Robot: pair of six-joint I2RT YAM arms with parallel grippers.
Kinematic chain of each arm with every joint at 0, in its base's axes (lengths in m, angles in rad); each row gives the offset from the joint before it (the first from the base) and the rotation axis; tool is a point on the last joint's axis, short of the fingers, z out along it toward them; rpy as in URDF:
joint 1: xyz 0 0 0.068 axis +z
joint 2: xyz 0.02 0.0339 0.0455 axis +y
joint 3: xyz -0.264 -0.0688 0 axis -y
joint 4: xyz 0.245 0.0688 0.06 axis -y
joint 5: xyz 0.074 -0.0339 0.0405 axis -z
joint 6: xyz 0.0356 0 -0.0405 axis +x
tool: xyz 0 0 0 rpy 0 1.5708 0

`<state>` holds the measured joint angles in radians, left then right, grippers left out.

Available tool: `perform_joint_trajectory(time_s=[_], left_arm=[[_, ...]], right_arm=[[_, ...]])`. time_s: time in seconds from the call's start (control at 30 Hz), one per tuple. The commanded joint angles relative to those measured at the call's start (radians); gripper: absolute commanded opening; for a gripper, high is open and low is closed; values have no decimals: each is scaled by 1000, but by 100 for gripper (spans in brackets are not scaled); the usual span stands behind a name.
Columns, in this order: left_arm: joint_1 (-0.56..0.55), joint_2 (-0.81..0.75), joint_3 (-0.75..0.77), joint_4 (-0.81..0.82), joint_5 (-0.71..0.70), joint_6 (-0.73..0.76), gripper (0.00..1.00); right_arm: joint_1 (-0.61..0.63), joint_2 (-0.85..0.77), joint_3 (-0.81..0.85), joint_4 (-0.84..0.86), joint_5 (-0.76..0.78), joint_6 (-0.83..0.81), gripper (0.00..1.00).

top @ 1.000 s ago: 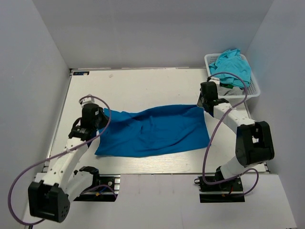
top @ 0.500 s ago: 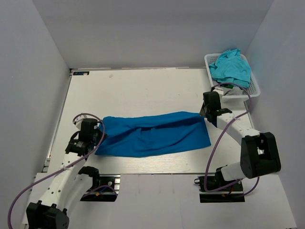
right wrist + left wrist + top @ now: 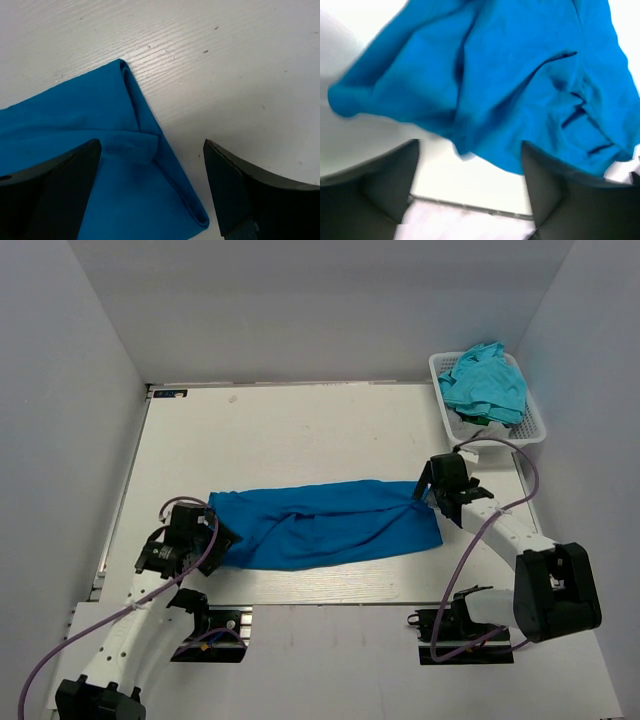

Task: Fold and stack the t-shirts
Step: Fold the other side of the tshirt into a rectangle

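Shirt [image 3: 330,525] of royal-blue cotton, creased long folded band, left claw [image 3: 469,146] spread, right claw [image 3: 151,143] spread wide

- One t-shirt [image 3: 330,525] lies across the table's [image 3: 300,430] near half.
- At its left end, the left gripper [image 3: 217,536]; at its right, the right gripper [image 3: 424,491].
- Other t-shirts [image 3: 487,380] lie in the far-right basket [image 3: 445,405].

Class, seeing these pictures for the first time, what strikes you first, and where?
A royal blue cotton t-shirt lies in a long band across the white table, the left gripper and right gripper open at its ends. In the far right corner, a white plastic lattice basket holds crumpled turquoise shirts.
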<state>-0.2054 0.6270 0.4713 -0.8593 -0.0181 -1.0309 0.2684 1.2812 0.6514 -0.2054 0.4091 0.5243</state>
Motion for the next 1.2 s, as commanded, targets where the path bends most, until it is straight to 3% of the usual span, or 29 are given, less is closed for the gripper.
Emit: perform_joint_trajectory(time_s=[0.0,0.17,0.27,0.5,0.8,0.97,1.07,1.17], left_arm=[[-2,4,98,-90,63,-23,100],[-2,109,271,-103,-91,0,100],[-2,221,341,-26,-123,58,100],[-2,507,316,281,62,160,100],[-2,822,334,302,24,192,100],[10,890,334,304,-31,203,100],[11,931,398,258,-107,212,100],[-2,962,469,246,-85,252,100]], right_arm=[[-6,-66,17,-64,42,10,90],[3,-124,88,-63,-88,-58,90],[9,-126,126,-34,-212,-121,90],[74,-28,160,37,-461,-222,90],[104,194,218,-5,-428,-268,90],[101,187,168,-14,-380,-259,90],[101,159,133,-20,-353,-247,90],[101,142,99,-17,-340,-228,90]])
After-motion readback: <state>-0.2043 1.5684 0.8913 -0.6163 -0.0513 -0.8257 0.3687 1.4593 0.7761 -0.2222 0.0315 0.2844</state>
